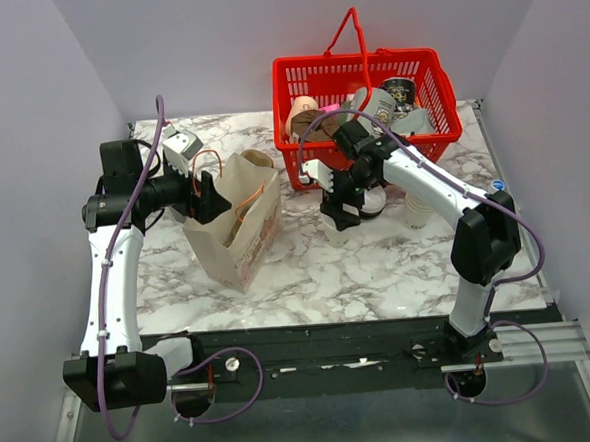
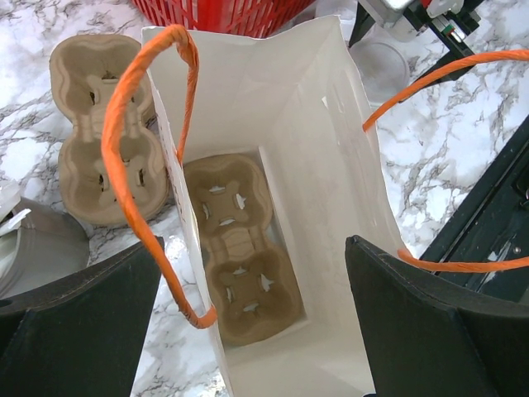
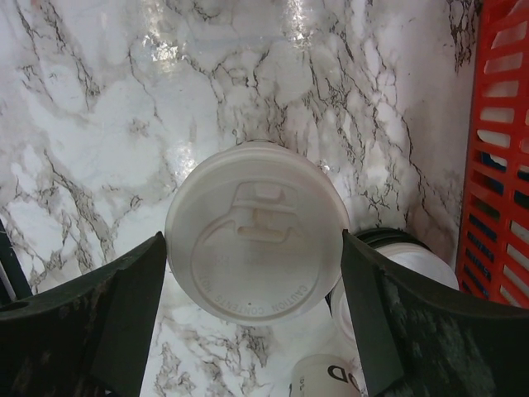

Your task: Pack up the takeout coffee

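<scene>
Takeout coffee (image 3: 252, 277): white lidded cup, upright on the marble tabletop (image 3: 99, 99) near the red basket (image 3: 496, 165), flanked at the lid by the spread jaws of the right gripper (image 3: 254, 240). Left gripper (image 2: 252, 244): jaws spread wide, empty, above the open paper bag (image 2: 331, 165). One pulp cup carrier (image 2: 240, 248) lies flat on the bag's floor, and a second carrier (image 2: 99, 132) lies on the tabletop beside the bag.

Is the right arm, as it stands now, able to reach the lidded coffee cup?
Probably yes. The right gripper hangs directly above the lidded coffee cup, jaws open with one finger on each side of it, and nothing else stands between them.
</scene>
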